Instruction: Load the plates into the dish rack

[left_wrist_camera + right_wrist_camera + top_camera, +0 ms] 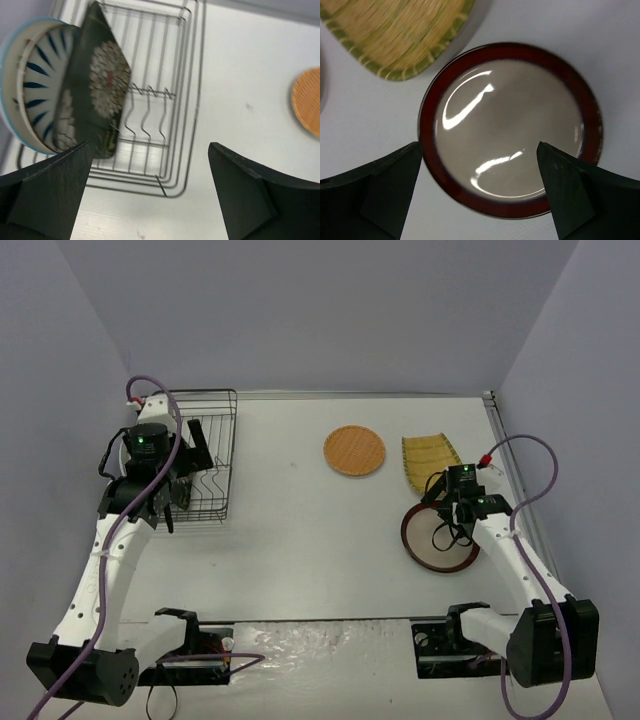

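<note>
The black wire dish rack (pixel 231 445) stands at the far left; it also shows in the left wrist view (pixel 195 107). In it a white plate with dark radial stripes (pixel 32 95) and a dark patterned square plate (pixel 100 95) stand on edge at its left side. My left gripper (pixel 186 468) is open and empty above the rack's near part (pixel 150 200). My right gripper (pixel 447 508) is open and empty right above the dark-red-rimmed cream plate (pixel 438 543), which lies flat below its fingers (pixel 512 125). The watermelon plate is out of view.
The orange round plate (pixel 354 450) lies at the far middle of the table and shows at the edge of the left wrist view (pixel 307 102). The yellow-green oblong plate (pixel 430 457) lies just beyond the red-rimmed one (pixel 395 35). The right wall is near.
</note>
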You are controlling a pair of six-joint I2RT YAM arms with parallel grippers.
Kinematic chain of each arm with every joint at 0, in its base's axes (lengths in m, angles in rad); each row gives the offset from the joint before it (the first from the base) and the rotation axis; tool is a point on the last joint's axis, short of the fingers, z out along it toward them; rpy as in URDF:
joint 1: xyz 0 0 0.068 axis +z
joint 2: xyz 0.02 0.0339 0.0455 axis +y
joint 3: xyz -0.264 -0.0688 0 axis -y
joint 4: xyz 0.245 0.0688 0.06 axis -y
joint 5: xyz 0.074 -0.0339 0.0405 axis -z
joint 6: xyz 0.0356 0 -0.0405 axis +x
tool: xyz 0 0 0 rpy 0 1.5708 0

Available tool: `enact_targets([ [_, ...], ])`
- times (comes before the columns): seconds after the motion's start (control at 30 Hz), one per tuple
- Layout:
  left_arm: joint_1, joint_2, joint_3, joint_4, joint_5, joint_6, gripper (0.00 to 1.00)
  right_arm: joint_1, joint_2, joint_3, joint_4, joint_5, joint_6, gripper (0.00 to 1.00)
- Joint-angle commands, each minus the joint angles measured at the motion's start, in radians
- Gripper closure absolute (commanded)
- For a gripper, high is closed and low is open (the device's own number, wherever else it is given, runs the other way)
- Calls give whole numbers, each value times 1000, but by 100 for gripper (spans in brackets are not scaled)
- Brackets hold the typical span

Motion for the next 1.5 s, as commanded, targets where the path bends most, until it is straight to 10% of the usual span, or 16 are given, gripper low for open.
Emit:
enact_targets([
  [0.0,-52,-28,39,-124,156,-30,3,-140,14,28,-80,173,27,5],
  [0.3,-85,-72,-7,-118,193,-18,3,-362,30,-100,70,-35,-75,3],
  [0.8,-117,-64,-15,-101,222,-17,3,-364,212,-190,255,-350,-155,4],
  [1.47,-128,-44,-17,-78,272,-59,3,133,214,-233,503,-389,90,6],
])
